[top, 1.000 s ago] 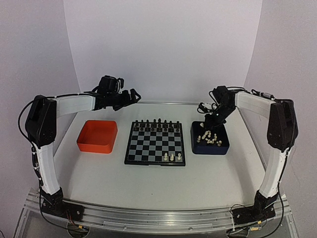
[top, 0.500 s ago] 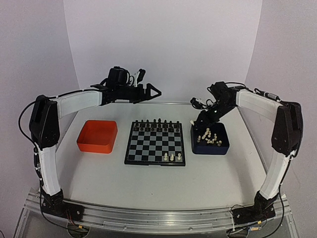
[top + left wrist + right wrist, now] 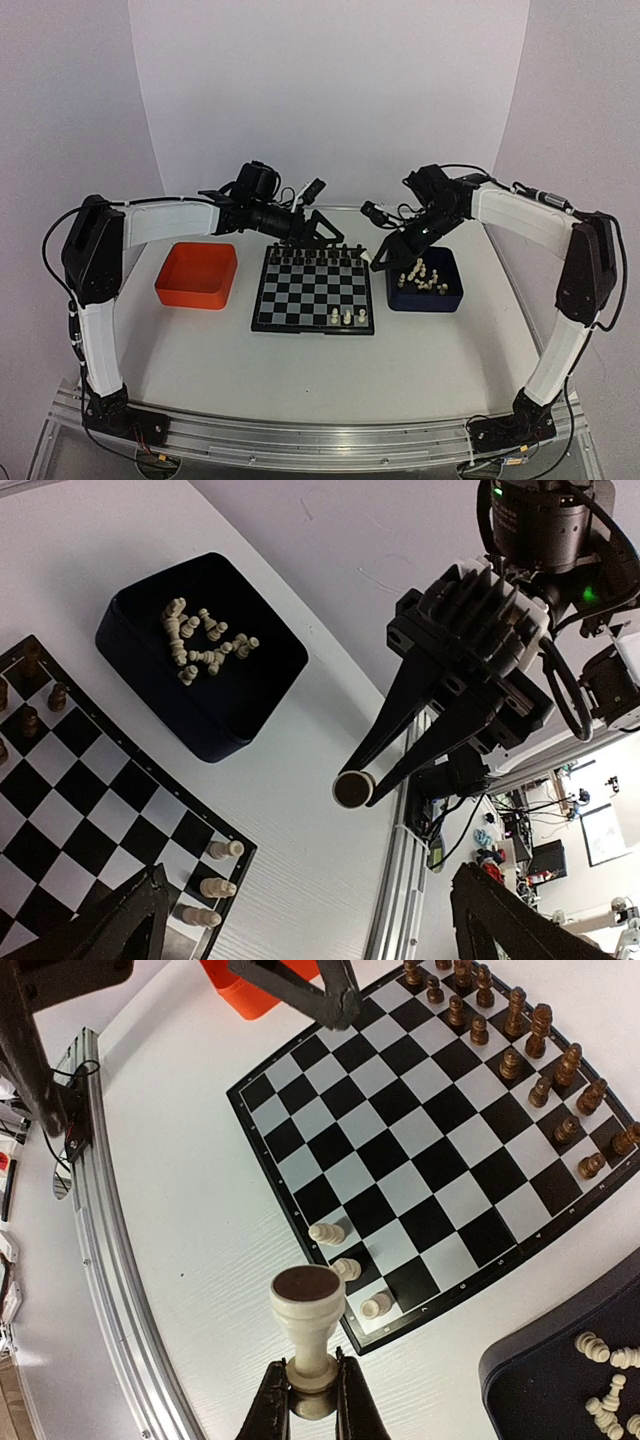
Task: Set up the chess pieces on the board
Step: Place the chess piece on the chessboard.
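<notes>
The right pincer [image 3: 315, 1375], clamped on a cream chess piece [image 3: 305, 1310], holds it near the board [image 3: 420, 1130], likely to stand it there. The left pincer [image 3: 325, 210] hangs apart, empty.

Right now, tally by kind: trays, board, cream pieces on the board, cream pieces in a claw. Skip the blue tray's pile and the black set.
Orange plastic tray: 1
Dark blue plastic tray: 1
Black-and-pale checked chessboard: 1
Cream-white chess pieces standing on it: 3
Cream-white chess piece in the shut right claw: 1
Total: 7
</notes>
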You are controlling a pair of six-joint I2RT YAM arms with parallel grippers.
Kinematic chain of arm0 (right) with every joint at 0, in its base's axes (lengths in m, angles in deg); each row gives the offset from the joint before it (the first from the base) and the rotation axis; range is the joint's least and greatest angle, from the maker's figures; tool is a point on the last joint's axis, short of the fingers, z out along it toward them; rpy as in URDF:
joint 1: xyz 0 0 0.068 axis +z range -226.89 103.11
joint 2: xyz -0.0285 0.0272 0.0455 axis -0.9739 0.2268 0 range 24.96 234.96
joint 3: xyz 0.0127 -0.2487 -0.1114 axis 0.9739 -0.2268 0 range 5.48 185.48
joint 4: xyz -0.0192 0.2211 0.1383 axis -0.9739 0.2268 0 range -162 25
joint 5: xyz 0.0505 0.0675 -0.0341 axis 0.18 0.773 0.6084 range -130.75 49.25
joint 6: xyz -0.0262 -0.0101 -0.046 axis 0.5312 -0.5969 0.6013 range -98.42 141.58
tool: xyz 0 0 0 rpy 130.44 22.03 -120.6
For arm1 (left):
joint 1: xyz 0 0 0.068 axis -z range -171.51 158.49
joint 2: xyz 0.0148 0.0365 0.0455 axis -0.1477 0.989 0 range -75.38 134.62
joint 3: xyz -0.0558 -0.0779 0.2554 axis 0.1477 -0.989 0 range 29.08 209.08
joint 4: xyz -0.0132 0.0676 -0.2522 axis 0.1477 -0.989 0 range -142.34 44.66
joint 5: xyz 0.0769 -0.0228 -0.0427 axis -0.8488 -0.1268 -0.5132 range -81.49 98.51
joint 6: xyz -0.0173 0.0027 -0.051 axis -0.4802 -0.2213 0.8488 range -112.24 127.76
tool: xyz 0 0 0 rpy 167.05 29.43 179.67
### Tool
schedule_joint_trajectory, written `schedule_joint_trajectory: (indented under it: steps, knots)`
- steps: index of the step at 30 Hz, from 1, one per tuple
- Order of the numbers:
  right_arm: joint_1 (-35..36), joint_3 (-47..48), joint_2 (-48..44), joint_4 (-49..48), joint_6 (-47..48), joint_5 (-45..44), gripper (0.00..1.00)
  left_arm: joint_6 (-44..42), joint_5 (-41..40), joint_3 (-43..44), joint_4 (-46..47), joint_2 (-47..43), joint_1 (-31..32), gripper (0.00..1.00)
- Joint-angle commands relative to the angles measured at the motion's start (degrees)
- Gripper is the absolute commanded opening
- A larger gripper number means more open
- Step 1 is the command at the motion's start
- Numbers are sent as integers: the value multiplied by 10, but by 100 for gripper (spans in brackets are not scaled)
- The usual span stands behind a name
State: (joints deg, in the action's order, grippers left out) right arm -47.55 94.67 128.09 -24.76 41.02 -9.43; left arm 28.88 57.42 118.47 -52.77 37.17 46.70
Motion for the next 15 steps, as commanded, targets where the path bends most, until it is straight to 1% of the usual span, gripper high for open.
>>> schedule_joint_trajectory:
  steps: [1, 7, 15]
  knots:
    - [12, 8, -26, 4, -6, 36, 1, 24, 74, -3, 31, -15, 9, 96]
    - [25, 22, -16, 2, -11, 38, 1, 32, 82, 4, 39, -5, 21, 91]
    - [33, 38, -9, -2, -12, 37, 0, 40, 101, 30, 18, 26, 26, 77]
